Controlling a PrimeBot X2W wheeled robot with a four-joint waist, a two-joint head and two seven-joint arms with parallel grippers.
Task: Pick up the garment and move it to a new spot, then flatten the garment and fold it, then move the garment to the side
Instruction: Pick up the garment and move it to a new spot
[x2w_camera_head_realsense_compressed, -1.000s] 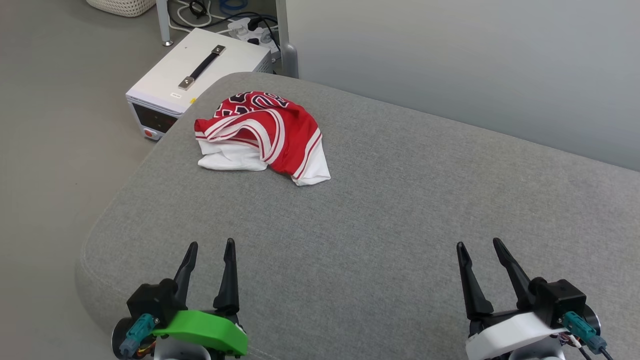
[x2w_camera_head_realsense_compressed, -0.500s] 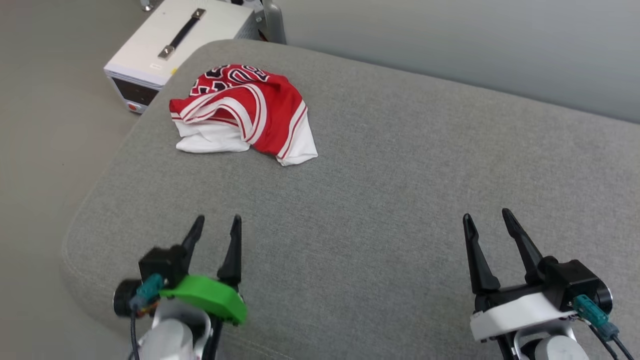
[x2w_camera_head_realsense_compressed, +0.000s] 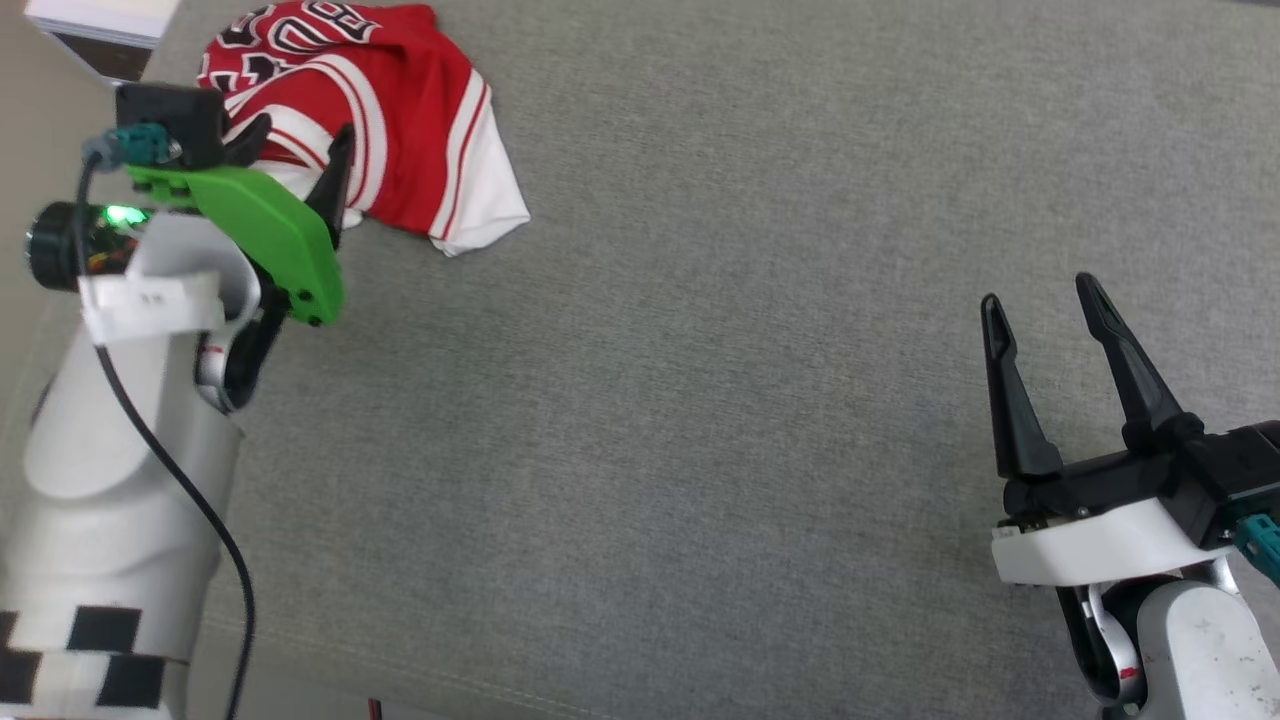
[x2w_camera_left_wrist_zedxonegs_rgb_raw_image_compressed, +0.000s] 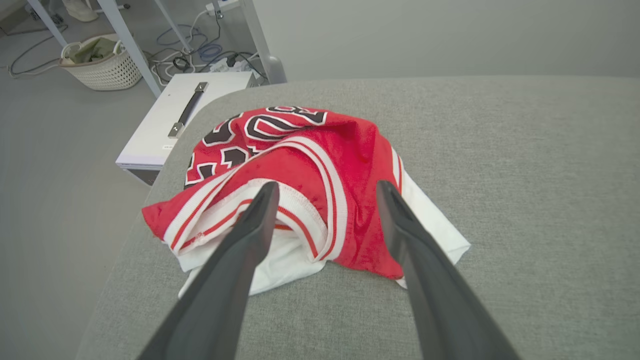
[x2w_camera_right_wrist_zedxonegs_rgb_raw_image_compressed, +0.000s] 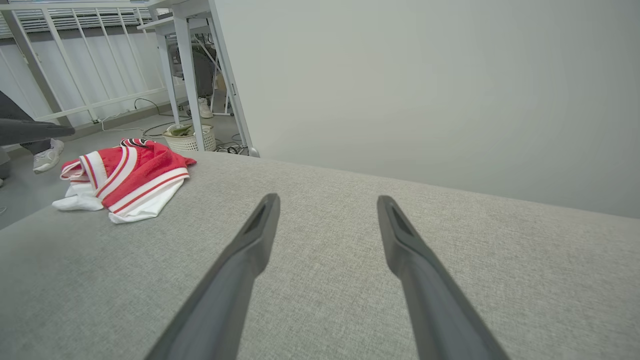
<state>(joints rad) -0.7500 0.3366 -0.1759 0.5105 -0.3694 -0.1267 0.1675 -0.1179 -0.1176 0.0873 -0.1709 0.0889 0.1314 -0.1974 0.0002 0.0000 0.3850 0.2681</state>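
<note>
The garment (x2w_camera_head_realsense_compressed: 400, 110) lies crumpled at the far left corner of the grey cushion (x2w_camera_head_realsense_compressed: 700, 420); red body, white sleeves, striped trim, black-and-white lettering on top. My left gripper (x2w_camera_head_realsense_compressed: 298, 138) hovers open at its near left edge, nothing between the fingers. In the left wrist view the garment (x2w_camera_left_wrist_zedxonegs_rgb_raw_image_compressed: 310, 170) sits just beyond my open left gripper (x2w_camera_left_wrist_zedxonegs_rgb_raw_image_compressed: 325, 187), whose tips frame the striped trim. My right gripper (x2w_camera_head_realsense_compressed: 1035, 290) stands open over bare cushion at the lower right, far from the garment (x2w_camera_right_wrist_zedxonegs_rgb_raw_image_compressed: 125, 175). Its open fingers (x2w_camera_right_wrist_zedxonegs_rgb_raw_image_compressed: 260, 225) point along the cushion.
A white box with a black handle (x2w_camera_left_wrist_zedxonegs_rgb_raw_image_compressed: 180, 120) stands on the floor past the cushion's left corner, with a wicker basket (x2w_camera_left_wrist_zedxonegs_rgb_raw_image_compressed: 100, 67), cables and table legs behind. A person's shoe (x2w_camera_right_wrist_zedxonegs_rgb_raw_image_compressed: 47, 155) is on the floor. A pale wall runs behind the cushion.
The head camera has tilted down and forward, shifting the whole scene. My left arm has reached out to the garment's near edge; the right gripper has edged forward. Both stay open.
</note>
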